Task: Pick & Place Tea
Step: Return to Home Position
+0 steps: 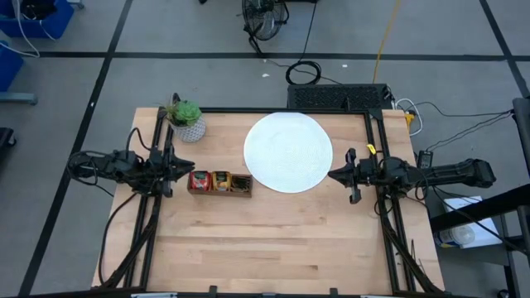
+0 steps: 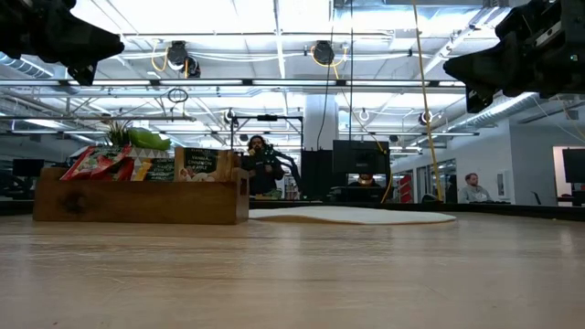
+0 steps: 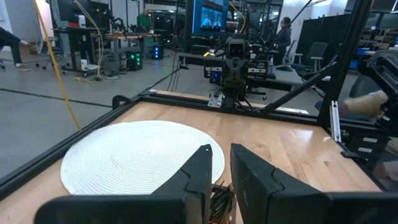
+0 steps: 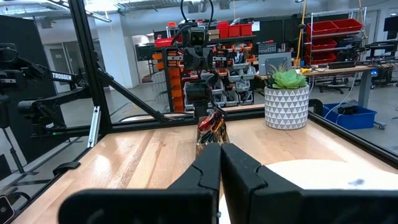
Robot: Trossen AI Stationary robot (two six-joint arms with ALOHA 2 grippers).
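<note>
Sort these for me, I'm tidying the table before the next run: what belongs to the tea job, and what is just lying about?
Job: tea sachets, standing in the wooden tray; left gripper and right gripper, raised at the table's sides.
Lying about: potted plant; white disc, bare.

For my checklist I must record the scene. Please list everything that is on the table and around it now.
table: one, light wood.
white disc: one, between the two grippers.
wooden tray: one, brown, three compartments, beside the disc, near the left gripper.
tea sachets: number unclear; red, orange-yellow, dark; standing in the tray.
potted plant: one, green in white pot, table corner by the left gripper.
people: at least two, room behind.
left gripper: dark, slightly open, empty, at the table's left side.
right gripper: dark, shut, empty, at the table's right side.
</note>
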